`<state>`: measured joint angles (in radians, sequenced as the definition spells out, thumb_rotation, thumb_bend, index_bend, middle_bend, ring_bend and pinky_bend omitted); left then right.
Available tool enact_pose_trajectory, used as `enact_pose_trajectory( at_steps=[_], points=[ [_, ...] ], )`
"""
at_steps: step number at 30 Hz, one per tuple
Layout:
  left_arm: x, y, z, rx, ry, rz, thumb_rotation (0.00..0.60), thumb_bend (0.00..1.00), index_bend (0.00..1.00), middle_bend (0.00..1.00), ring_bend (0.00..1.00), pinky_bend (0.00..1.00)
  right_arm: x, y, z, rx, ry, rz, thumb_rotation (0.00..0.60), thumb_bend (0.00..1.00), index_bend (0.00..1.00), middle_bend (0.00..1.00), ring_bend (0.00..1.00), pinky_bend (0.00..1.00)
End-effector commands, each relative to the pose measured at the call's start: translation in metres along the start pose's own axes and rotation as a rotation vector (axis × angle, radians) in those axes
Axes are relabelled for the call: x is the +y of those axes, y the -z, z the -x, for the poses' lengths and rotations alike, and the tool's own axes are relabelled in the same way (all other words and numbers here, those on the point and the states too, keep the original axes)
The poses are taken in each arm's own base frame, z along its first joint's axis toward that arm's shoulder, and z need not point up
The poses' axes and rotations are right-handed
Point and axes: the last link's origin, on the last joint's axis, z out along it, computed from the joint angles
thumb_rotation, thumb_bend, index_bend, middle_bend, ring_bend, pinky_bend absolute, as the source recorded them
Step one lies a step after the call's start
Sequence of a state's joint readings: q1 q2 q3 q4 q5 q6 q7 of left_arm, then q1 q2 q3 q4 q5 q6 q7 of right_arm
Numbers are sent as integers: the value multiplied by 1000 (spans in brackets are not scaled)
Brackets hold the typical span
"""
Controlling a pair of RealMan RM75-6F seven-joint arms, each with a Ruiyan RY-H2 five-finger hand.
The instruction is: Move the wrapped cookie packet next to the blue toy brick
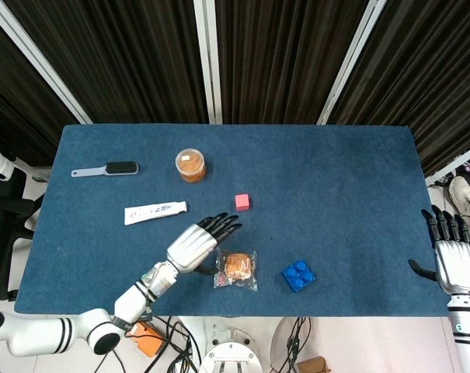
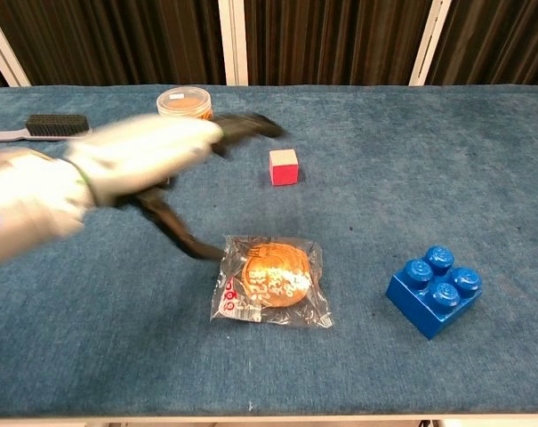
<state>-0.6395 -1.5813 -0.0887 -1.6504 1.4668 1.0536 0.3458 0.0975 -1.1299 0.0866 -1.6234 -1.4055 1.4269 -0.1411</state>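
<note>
Two hands are empty: the left hand (image 1: 194, 245) hovers with fingers spread, clear of the cookie (image 2: 271, 279), which lies flat near the brick (image 2: 435, 290) but apart. Judged too far, re-grasping could crinkle the slippery wrapper. The right hand (image 1: 454, 260) idles, fingers apart.

Printing shows on the wrapped cookie packet (image 2: 270, 282): red and white marks at its 9 o'clock end and white lettering across the clear film over the cookie, all too small to read. At 10 o'clock from the packet lies the white tube (image 1: 155, 211), carrying a line of dark print along its length, also unreadable. The blue toy brick (image 2: 434, 290) at 3 o'clock of the packet bears no legible mark. Nothing here can be read out.
</note>
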Motion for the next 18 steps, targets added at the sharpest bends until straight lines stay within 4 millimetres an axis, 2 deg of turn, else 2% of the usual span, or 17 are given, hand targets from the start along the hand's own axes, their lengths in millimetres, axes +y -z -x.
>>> enact_pose_trajectory(
  at_steps=[1, 5, 6, 9, 10, 14, 16, 18],
  points=[
    [-58, 59, -31, 25, -139, -245, 600, 0, 0, 0, 0, 168, 0, 0, 0, -2, 2, -1, 600, 302, 0, 0, 0, 0],
    [-94, 121, -50, 57, -200, -408, 600, 0, 0, 0, 0, 133, -1, -1, 2, -6, 7, 2, 600, 302, 0, 0, 0, 0],
    [-103, 142, -54, 72, -229, -457, 600, 0, 0, 0, 0, 124, -2, -2, 3, -9, 10, 4, 600, 303, 0, 0, 0, 0],
    [-119, 193, -58, 109, -322, -631, 600, 0, 0, 0, 0, 88, -4, -3, 6, -18, 21, 7, 600, 303, 0, 0, 0, 0],
    [-121, 205, -57, 123, -336, -681, 600, 1, 0, 0, 0, 77, -5, -4, 7, -22, 24, 8, 600, 303, 0, 0, 0, 0],
    [-126, 236, -45, 200, -279, -784, 600, 35, 0, 0, 0, 59, -8, -8, 12, -32, 40, 9, 600, 303, 0, 0, 0, 0],
    [-130, 246, -39, 229, -215, -807, 600, 43, 0, 0, 0, 58, -9, -9, 13, -35, 44, 12, 600, 302, 0, 0, 0, 0],
    [-133, 247, -39, 217, -212, -805, 600, 51, 0, 0, 0, 56, -10, -10, 13, -34, 46, 8, 600, 303, 0, 0, 0, 0]
  ],
)
